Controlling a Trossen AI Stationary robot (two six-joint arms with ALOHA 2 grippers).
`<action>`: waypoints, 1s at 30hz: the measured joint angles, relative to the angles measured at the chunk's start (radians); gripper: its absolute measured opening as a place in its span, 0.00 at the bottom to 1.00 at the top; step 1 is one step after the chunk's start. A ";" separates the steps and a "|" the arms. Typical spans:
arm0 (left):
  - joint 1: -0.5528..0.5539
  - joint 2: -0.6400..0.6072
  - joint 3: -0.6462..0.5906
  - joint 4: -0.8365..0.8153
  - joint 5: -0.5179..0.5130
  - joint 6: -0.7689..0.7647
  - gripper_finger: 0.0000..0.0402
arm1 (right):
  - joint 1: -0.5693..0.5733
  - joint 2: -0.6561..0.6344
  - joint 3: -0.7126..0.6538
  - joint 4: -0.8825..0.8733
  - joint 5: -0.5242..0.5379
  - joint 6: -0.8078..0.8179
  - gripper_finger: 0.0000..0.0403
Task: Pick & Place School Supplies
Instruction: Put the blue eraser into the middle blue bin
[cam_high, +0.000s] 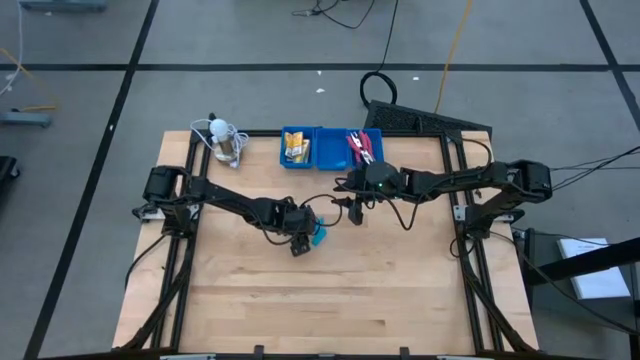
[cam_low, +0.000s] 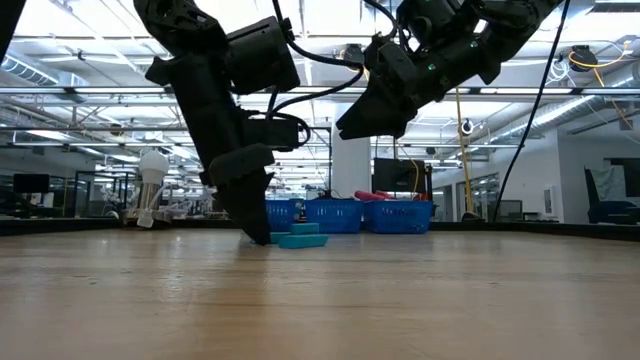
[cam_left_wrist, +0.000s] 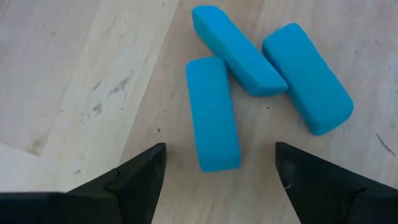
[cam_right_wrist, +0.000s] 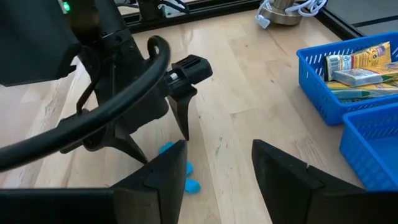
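Three light-blue pieces lie touching on the bench, at six o'clock from the blue tray. Left gripper hovers open and empty over the nearest; lower squarely astride its long sides. Right gripper, open and empty, waits above

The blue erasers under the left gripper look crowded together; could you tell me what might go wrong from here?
1. The three blue erasers touch, one lying across another, so the open left gripper may grab or nudge more than one.
2. The right gripper hangs close by, so the arms might collide.
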 joint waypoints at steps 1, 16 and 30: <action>0.002 0.002 0.000 0.002 0.000 0.000 0.75 | 0.000 0.000 0.000 0.000 0.000 0.000 0.42; 0.013 0.005 0.000 0.012 -0.002 0.002 0.56 | -0.001 0.000 0.000 0.000 0.000 -0.010 0.42; 0.013 0.007 -0.002 0.084 -0.005 0.066 0.25 | -0.001 0.000 0.000 0.000 0.000 -0.011 0.42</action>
